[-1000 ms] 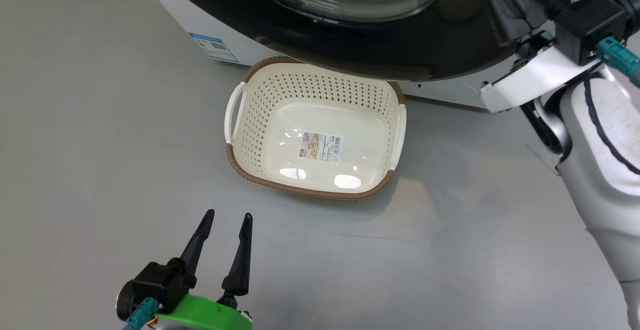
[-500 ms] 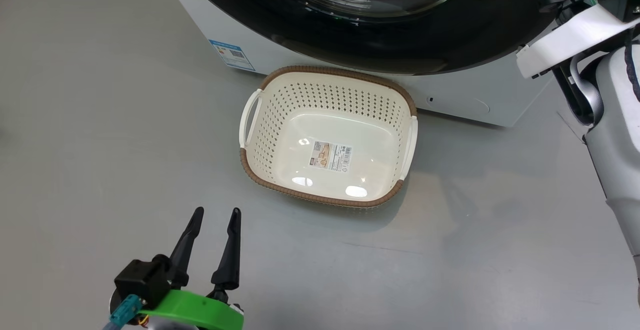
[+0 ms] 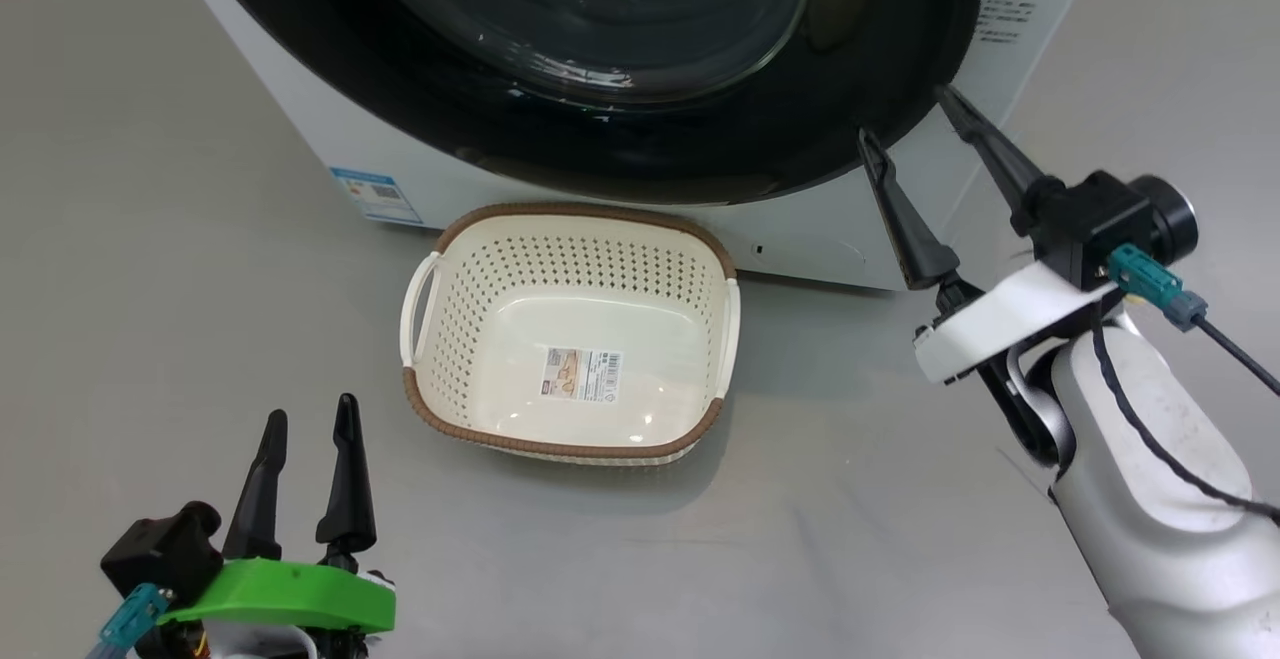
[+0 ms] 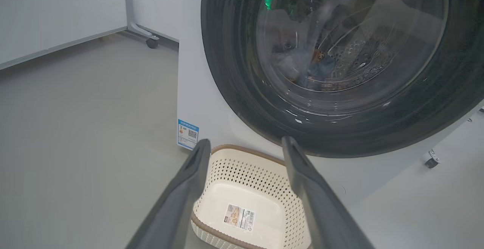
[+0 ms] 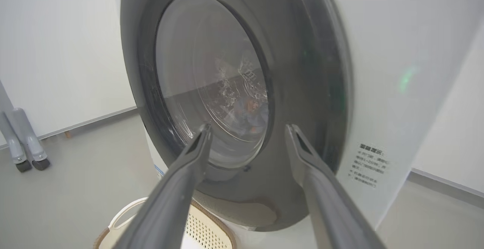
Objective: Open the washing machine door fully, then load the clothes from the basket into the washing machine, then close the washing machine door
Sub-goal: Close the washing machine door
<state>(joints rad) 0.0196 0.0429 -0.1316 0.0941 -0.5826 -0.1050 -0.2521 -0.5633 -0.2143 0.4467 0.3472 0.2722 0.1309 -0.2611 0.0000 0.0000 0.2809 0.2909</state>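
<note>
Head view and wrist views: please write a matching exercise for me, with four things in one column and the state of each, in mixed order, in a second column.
Things:
1. basket
2. door
3. clothes
4. right gripper

States:
a. inside the washer
b. jaws apart
c. empty, on the floor
d. shut

Pairs: 1-c, 2-d, 3-a, 4-b
</note>
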